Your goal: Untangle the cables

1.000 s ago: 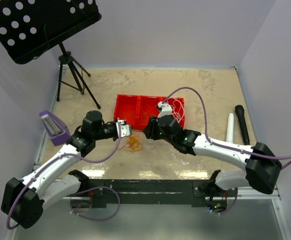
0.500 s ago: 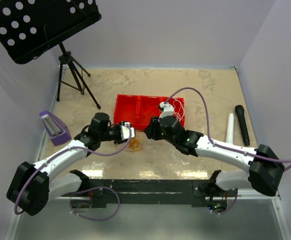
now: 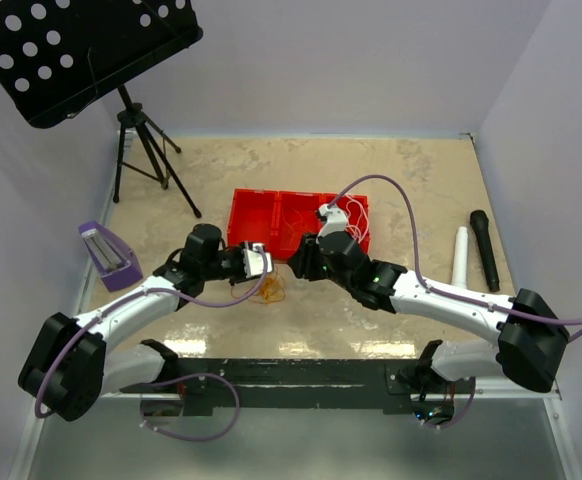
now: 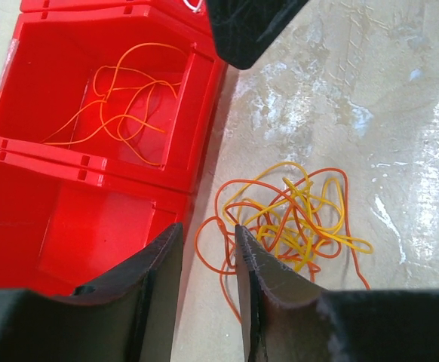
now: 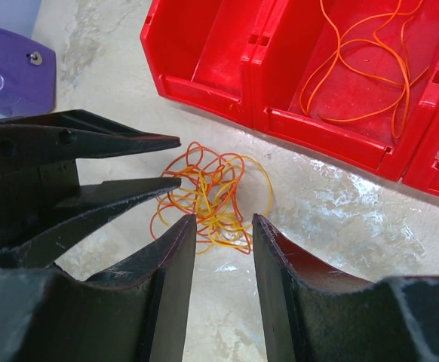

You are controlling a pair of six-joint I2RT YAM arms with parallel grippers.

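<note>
The orange-and-yellow tangle of cables (image 4: 287,219) is sitting loose on the table (image 4: 370,83), just in front of the red bin (image 4: 204,98). One orange cable (image 4: 121,98) lies by itself in a compartment of the bin, and a white cable (image 3: 356,215) is in its right-end compartment. The left gripper (image 4: 207,230) hangs at the bin's front wall, jaws apart and gripping nothing. The right gripper (image 5: 223,220) faces it from the other side of the tangle, also parted and empty.

From above, the cables (image 3: 269,290) are too fine for us to trace; the red bin (image 4: 84,167) runs off the left wrist view at nine o'clock.
</note>
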